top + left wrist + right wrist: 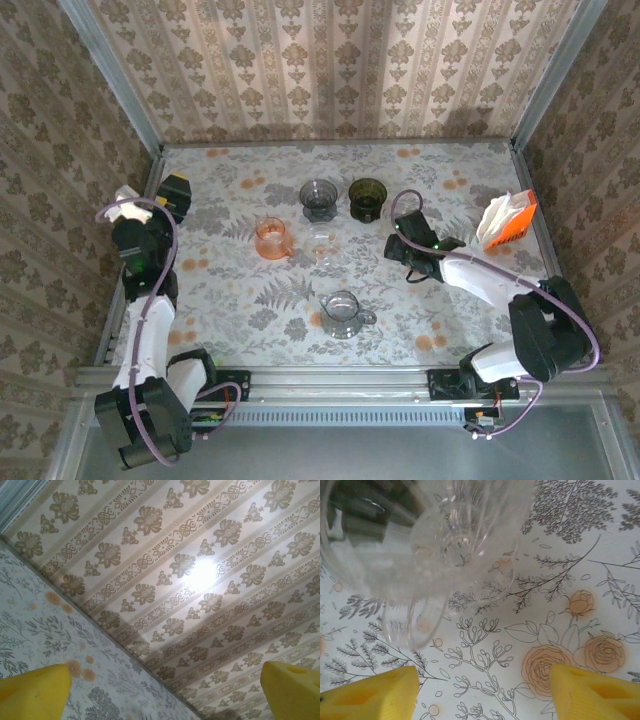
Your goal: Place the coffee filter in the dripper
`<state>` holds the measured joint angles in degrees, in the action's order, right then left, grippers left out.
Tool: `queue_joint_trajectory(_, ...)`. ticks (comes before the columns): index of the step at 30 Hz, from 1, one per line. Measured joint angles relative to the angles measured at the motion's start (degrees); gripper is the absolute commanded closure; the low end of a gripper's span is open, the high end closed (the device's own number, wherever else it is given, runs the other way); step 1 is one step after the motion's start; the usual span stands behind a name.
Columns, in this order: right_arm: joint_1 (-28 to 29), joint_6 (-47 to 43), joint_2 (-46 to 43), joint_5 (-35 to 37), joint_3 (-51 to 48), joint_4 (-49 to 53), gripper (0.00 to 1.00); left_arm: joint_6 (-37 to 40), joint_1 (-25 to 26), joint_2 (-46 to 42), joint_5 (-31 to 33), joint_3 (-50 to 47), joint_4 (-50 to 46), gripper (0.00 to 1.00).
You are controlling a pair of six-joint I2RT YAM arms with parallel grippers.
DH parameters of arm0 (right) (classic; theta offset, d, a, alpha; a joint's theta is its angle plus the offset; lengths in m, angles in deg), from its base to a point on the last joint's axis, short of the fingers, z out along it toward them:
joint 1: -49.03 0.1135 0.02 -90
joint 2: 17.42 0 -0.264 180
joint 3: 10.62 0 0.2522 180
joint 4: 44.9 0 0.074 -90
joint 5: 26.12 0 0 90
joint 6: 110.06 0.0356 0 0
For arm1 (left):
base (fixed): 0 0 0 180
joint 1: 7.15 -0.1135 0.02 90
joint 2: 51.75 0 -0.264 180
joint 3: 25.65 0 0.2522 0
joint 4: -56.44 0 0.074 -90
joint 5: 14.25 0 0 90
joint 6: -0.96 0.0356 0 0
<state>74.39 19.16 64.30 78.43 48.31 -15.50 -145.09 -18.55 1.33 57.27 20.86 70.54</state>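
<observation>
We see the right gripper [393, 246] with fingers apart and empty, just right of the clear glass dripper [322, 243]. Left gripper [175, 190] has fingers apart, far left. White paper coffee filters [497, 215] sit in the orange box [521, 222], far right.

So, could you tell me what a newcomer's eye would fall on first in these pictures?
Probably the floral pattern covering table and walls alike. Next, the orange dripper mid-table, and the orange-and-white filter pack at the table's right edge.
</observation>
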Motion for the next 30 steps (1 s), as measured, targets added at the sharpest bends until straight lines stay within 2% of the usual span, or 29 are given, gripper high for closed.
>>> queue_joint_trajectory(4, 0.44, -0.28, 1.92, -0.02, 0.26, -0.48, 0.34, -0.07, 0.15, 0.07, -1.09, 0.09, -1.27, 0.08)
queue_joint_trajectory(7, 1.18, -0.61, 2.82, 0.04, 1.25, -0.57, 0.30, 0.61, 1.18, 0.07, -1.29, 0.83, -3.91, 0.08)
queue_joint_trajectory(13, 2.93, -0.02, 2.99, 1.09, 2.89, -0.87, 0.24, 3.50, 5.77, -0.39, -0.52, 2.08, -7.56, 0.09)
queue_joint_trajectory(21, 4.59, 5.95, 2.99, 6.47, 4.79, -0.02, 0.19, 9.05, 13.18, -1.81, 3.50, 3.04, -10.99, 0.11)
queue_joint_trajectory(30, 4.57, 10.21, 4.57, 9.22, 9.03, 0.66, 0.17, 11.19, 14.43, -1.81, 5.03, 3.02, -12.07, 0.10)
